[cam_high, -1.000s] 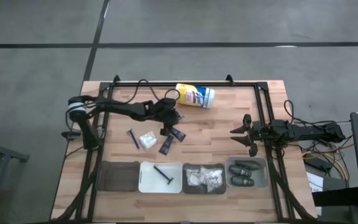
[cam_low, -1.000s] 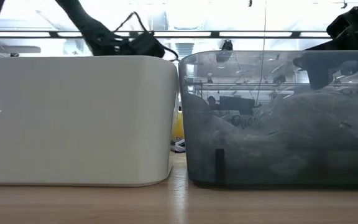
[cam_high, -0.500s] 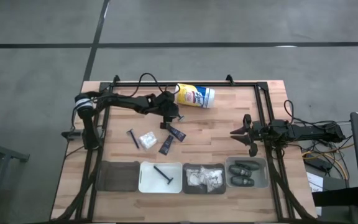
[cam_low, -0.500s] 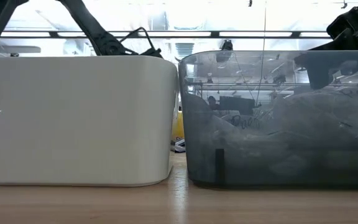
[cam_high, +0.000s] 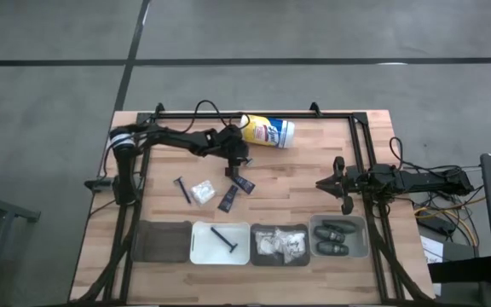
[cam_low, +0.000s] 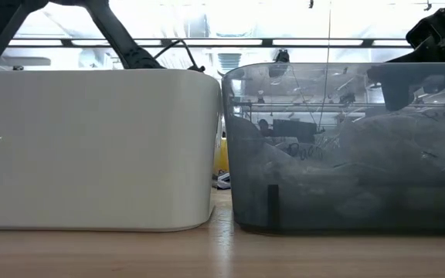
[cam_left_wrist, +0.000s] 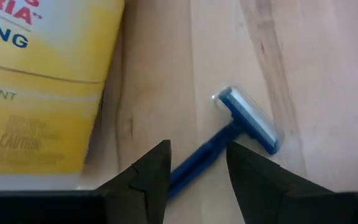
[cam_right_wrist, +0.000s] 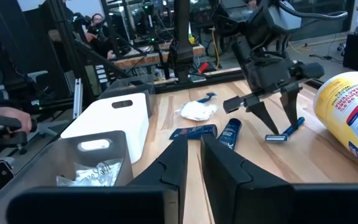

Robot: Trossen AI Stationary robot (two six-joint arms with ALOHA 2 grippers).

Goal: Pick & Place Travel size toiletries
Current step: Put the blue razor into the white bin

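My left gripper (cam_left_wrist: 197,148) (cam_high: 231,170) is open and points down beside the yellow-and-white canister (cam_high: 268,131). Its fingers stand on either side of the handle of a blue razor (cam_left_wrist: 247,121) (cam_right_wrist: 284,132) that lies flat on the wood. I cannot tell whether they touch it. Another razor (cam_high: 181,189), a white packet (cam_high: 201,192) and two black tubes (cam_high: 228,198) (cam_high: 244,183) lie on the table nearer the bins. My right gripper (cam_high: 322,181) (cam_right_wrist: 194,138) waits shut above the table's right side, past the pod bin.
Four bins stand along the near edge: a dark one (cam_high: 162,241), a white one (cam_high: 201,247) holding a razor, a grey one (cam_high: 257,232) with white packets, and a clear one (cam_high: 361,239) with dark pods. A black frame (cam_high: 254,114) borders the far edge. Bare wood lies between the arms.
My left gripper has moved a little toward the far edge and the canister, away from the black tubes. In the low view it has sunk behind the white bin's rim. The things on the table have stayed where they were.
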